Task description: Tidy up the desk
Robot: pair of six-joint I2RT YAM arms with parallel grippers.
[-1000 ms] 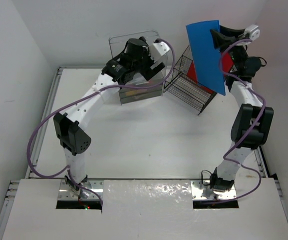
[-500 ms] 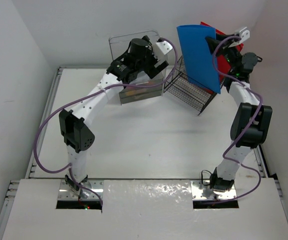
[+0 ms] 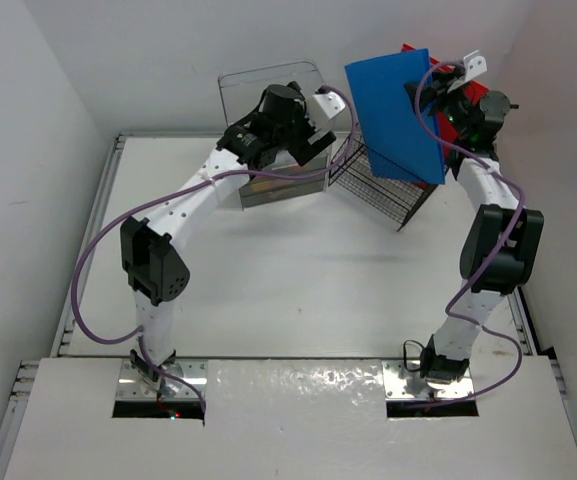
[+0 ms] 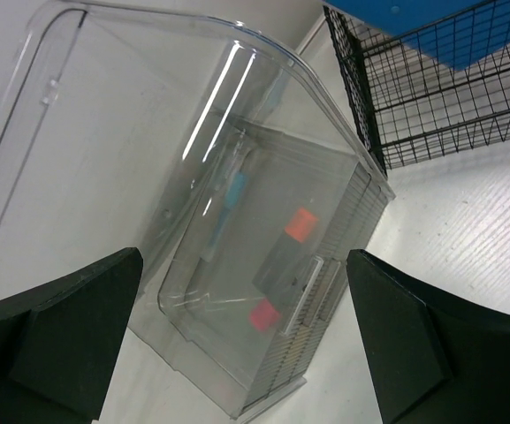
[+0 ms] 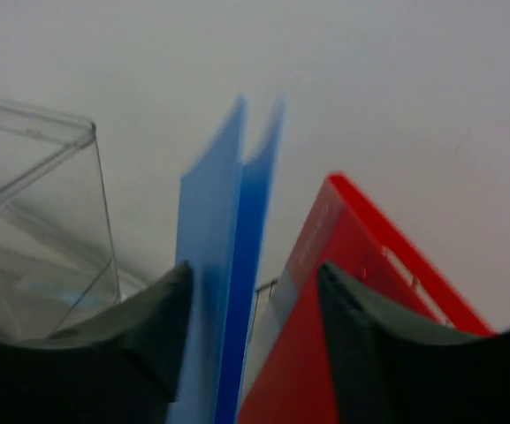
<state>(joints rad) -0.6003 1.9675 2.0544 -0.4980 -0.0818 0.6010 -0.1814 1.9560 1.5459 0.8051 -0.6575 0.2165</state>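
The white desk [image 3: 288,270] carries a black wire rack [image 3: 378,180] at the back right. A blue folder [image 3: 393,115] stands tilted over the rack, with a red folder [image 3: 473,92] behind it. My right gripper [image 3: 438,95] is at the blue folder's right edge. In the right wrist view the blue folder [image 5: 228,265] leans against the left finger, and a gap separates it from the right finger, so the right gripper [image 5: 255,274] is open. The red folder [image 5: 325,353] stands just beyond. My left gripper [image 4: 244,265] hangs wide open above a clear plastic box [image 4: 263,265] of pens.
The clear box [image 3: 278,185] sits at the back of the desk, left of the rack, its lid raised. The wire rack [image 4: 440,97] stands close to the box's right side. White wall panels close in the back and both sides.
My right arm has carried the blue folder down and slightly leftward over the rack, and its jaws have widened off the folder. The left arm has shifted slightly over the box.
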